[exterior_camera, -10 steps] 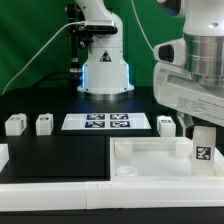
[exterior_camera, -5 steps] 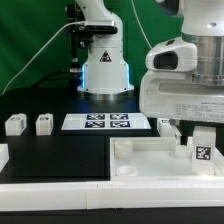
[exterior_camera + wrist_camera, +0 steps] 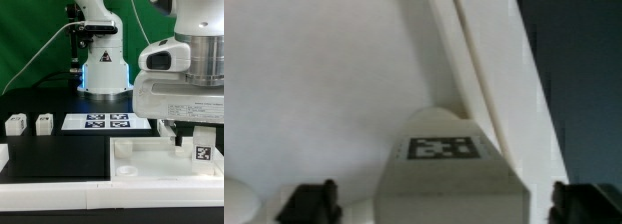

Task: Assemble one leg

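A small white leg [image 3: 199,150] with a black-and-white tag stands upright inside the large white tray-like piece [image 3: 150,150] at the exterior view's right. My gripper [image 3: 197,132] hangs right over it. In the wrist view the leg [image 3: 446,160] stands between my two dark fingers [image 3: 308,203], with a gap on each side. The gripper [image 3: 448,208] is open and touches nothing. Two more legs [image 3: 15,124] [image 3: 44,123] stand on the black table at the exterior view's left.
The marker board [image 3: 108,122] lies flat in the middle behind the tray-like piece. The robot base [image 3: 105,60] stands at the back. The tray's raised rim [image 3: 491,70] runs close beside the leg. A white part [image 3: 3,155] sits at the left edge.
My gripper has moved toward the exterior view's left over the standing leg. It now covers the leg that showed beside the marker board.
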Controlling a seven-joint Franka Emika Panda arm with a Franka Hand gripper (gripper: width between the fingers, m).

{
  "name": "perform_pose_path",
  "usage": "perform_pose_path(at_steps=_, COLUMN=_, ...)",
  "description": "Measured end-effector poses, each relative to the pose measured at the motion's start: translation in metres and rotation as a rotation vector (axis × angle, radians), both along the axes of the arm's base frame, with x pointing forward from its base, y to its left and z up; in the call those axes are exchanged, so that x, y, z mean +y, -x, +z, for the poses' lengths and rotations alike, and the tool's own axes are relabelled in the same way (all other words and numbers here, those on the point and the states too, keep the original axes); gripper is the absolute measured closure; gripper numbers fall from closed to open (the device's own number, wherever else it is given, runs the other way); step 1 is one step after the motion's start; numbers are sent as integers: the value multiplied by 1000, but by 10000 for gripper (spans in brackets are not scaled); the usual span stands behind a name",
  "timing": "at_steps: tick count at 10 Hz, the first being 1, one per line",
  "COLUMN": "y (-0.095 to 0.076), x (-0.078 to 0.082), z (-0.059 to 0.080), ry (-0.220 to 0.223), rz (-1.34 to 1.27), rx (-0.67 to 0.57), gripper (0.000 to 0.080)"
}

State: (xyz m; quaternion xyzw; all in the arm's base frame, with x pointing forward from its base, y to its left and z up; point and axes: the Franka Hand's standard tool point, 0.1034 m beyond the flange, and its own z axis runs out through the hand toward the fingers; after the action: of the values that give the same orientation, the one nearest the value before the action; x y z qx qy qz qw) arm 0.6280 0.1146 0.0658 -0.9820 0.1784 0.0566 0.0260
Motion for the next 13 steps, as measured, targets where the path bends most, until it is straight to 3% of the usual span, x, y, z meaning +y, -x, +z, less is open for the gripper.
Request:
perform_pose_path(at_steps=1, y=0, x=0, z=0, ry=0, rz=0, rx=0, gripper=356)
perform_pose_path(at_steps=2, y=0, x=0, z=0, ry=0, rz=0, rx=0, gripper=356)
perform_pose_path(at_steps=3, y=0, x=0, z=0, ry=0, rz=0, rx=0, gripper=512)
perform_pose_path(at_steps=8, y=0, x=0, z=0, ry=4, rz=-38, rx=2, gripper=509)
perform_pose_path(at_steps=13, y=0, x=6, z=0, ry=57, rz=-654, rx=48, gripper=509)
